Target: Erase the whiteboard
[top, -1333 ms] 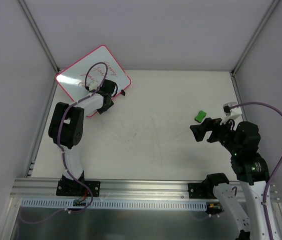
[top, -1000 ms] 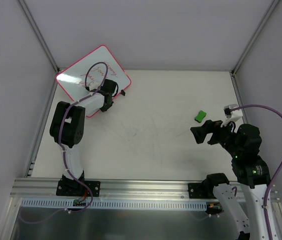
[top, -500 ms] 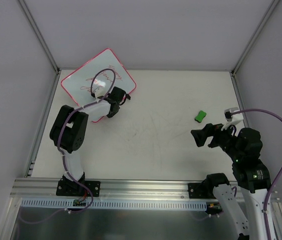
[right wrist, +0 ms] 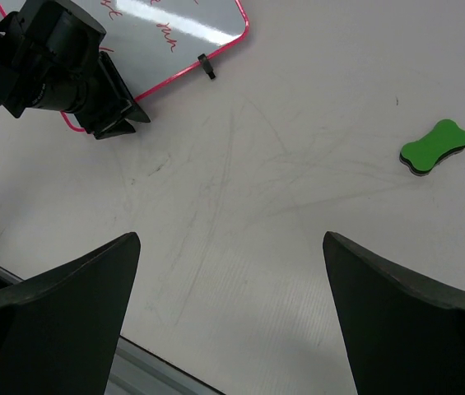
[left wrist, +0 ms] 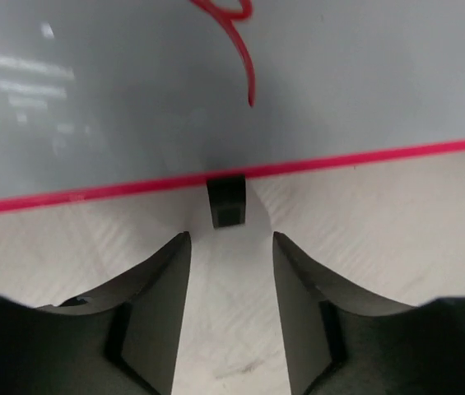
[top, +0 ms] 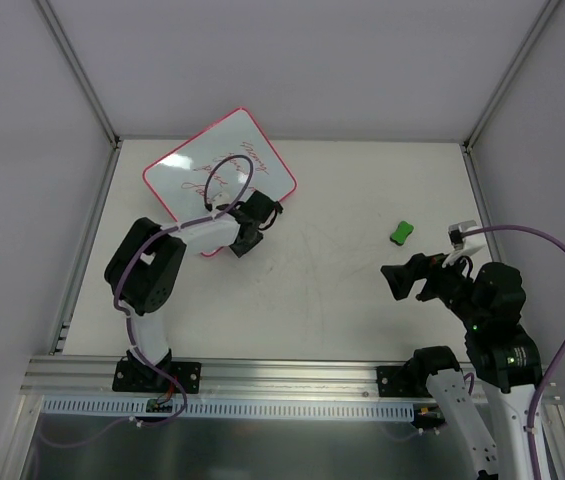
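Whiteboard (top: pixel 187 172) slid right; left pincer (left wrist: pixel 230 243) seemingly parted.

Wide bare table (top: pixel 312 290) between whiteboard (top: pixel 249 150) and eraser (top: pixel 400 233).

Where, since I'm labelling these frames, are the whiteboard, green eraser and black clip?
whiteboard (top: pixel 224 138), top view, white surface
green eraser (right wrist: pixel 434 147), right wrist view, green top
black clip (left wrist: pixel 226 203), left wrist view, clip's face

Left arm (top: pixel 147 268) bent sharply at the elbow, forearm reaching forward and right, left pincer (top: pixel 259 217) held low with jaws narrowly parted around nothing, right arm (top: pixel 492 325) raised, wrist turned leftward, right pincer (top: pixel 406 281) spread wide, empty
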